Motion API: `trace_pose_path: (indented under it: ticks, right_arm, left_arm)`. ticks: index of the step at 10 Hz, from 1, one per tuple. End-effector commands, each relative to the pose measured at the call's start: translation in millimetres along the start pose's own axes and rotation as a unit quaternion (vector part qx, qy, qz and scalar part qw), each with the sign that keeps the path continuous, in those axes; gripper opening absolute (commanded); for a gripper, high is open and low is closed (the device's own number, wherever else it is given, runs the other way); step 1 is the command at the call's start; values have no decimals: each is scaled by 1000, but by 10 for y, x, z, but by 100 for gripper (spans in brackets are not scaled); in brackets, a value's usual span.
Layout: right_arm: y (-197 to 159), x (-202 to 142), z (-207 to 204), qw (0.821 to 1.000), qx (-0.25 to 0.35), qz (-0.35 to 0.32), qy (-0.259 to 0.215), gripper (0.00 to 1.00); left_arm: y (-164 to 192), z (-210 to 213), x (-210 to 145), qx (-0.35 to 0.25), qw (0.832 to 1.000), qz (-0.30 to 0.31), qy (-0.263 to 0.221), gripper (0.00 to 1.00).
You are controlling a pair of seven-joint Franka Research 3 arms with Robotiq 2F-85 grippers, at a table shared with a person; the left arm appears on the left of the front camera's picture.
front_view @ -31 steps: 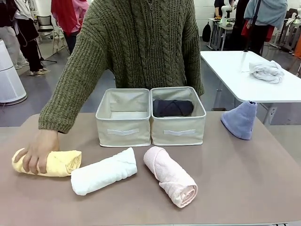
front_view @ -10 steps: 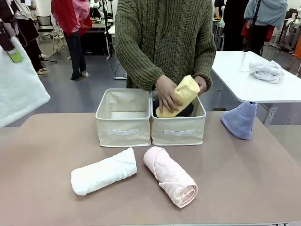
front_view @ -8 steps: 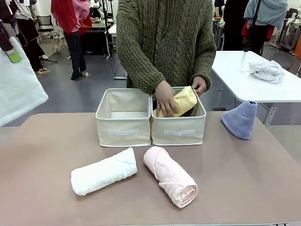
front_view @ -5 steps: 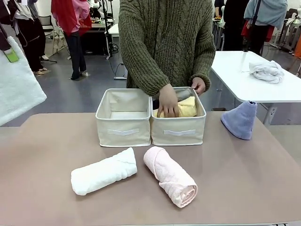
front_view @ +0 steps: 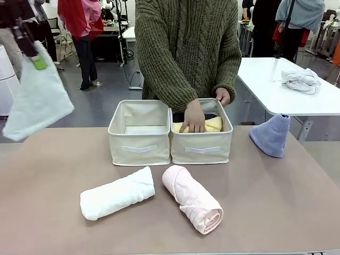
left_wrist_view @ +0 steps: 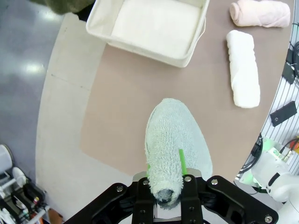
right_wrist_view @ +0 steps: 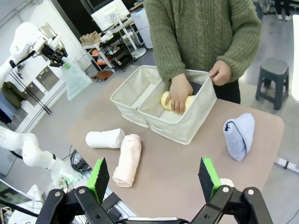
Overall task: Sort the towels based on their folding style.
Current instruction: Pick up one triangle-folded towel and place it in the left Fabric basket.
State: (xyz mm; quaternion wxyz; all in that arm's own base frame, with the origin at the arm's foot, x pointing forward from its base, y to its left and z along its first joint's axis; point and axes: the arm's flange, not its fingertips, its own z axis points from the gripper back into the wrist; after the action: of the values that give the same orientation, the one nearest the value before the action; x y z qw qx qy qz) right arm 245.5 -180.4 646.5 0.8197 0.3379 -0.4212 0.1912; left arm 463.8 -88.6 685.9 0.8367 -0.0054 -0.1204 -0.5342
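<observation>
Lower than half a second ago, the yellow roll (front_view: 212, 125) now lies in the right bin (front_view: 202, 150) under the person's hand (front_view: 193, 118), with the dark grey roll (front_view: 211, 115) just behind it. The left gripper (front_view: 36, 59) has swung farther into the front view at upper left, carrying the pale green cone (front_view: 38, 98) high above the table (front_view: 276, 202). The white roll (front_view: 117, 193) and pink roll (front_view: 192, 197) lie near each other in front of the bins, and the lavender-blue cone (front_view: 271, 135) stands at the right. From the left wrist, the fingers are clamped on the cone's pointed end, and the cone hangs over the table, short of the left bin (left_wrist_view: 145, 50). From the right wrist, the right gripper (right_wrist_view: 154, 179) has its jaws spread wide and holds nothing, above the near side of the table.
</observation>
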Motion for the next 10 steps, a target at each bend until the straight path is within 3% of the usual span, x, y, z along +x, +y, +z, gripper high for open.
trace_pose_path:
  ticks: [1, 5, 10]
  right_arm:
    - [-8, -5, -15, 1000, 8, 3, -3, 100]
    - [-8, -5, -15, 1000, 8, 3, -3, 100]
    - [-8, -5, -15, 1000, 8, 3, -3, 100]
  left_arm:
    - [-8, 15, 260, 0, 999, -37, -12, 17]
    - [-267, -176, 957, -10, 995, -100, -17, 17]
    - [-495, -441, 1576, -50, 987, -148, -20, 17]
